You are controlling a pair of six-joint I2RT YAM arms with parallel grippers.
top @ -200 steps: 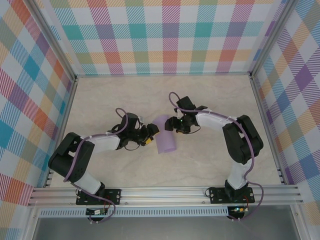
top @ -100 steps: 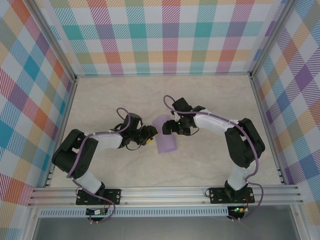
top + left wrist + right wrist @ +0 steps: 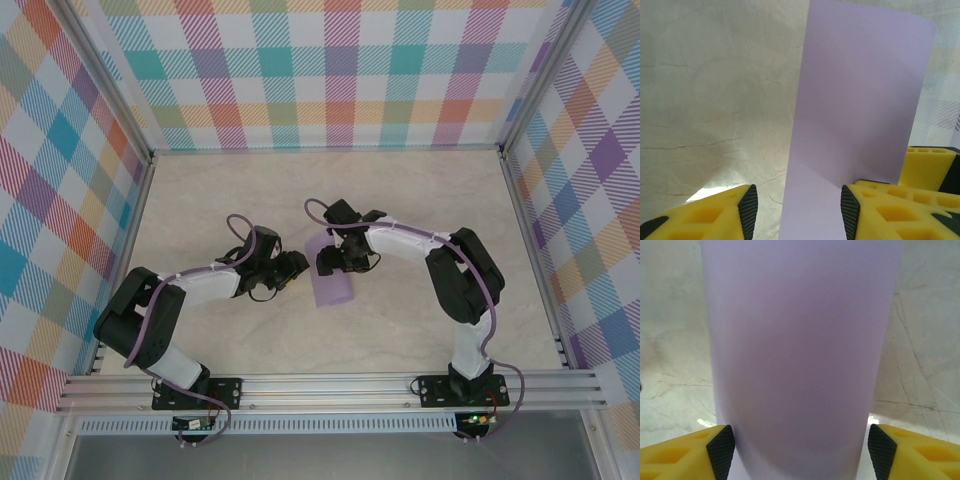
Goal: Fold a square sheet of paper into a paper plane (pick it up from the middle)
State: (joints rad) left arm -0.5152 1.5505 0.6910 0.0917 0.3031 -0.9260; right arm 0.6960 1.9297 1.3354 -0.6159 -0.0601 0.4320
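The square sheet of paper (image 3: pixel 331 287) is lavender and lies mid-table, bent over on itself into a narrow, curved strip. My left gripper (image 3: pixel 297 267) sits at its left edge. In the left wrist view the left gripper (image 3: pixel 798 212) is open; the paper (image 3: pixel 860 95) rises between the pads and reaches the right pad (image 3: pixel 850 212), clear of the left one. My right gripper (image 3: pixel 327 262) is over the strip's middle. Seen from the right wrist, the right gripper (image 3: pixel 801 452) stands open, its pads straddling the paper's rounded bulge (image 3: pixel 800 340).
The marble-patterned tabletop (image 3: pixel 230 200) stretches around the paper, with bare room behind and to both sides. Checked walls (image 3: pixel 330 70) and metal rails (image 3: pixel 330 385) enclose the space. Both arms reach in toward the middle.
My right gripper has moved left and nearer, onto the middle of the paper. The left gripper's jaws have narrowed a little and it stays at the paper's left edge.
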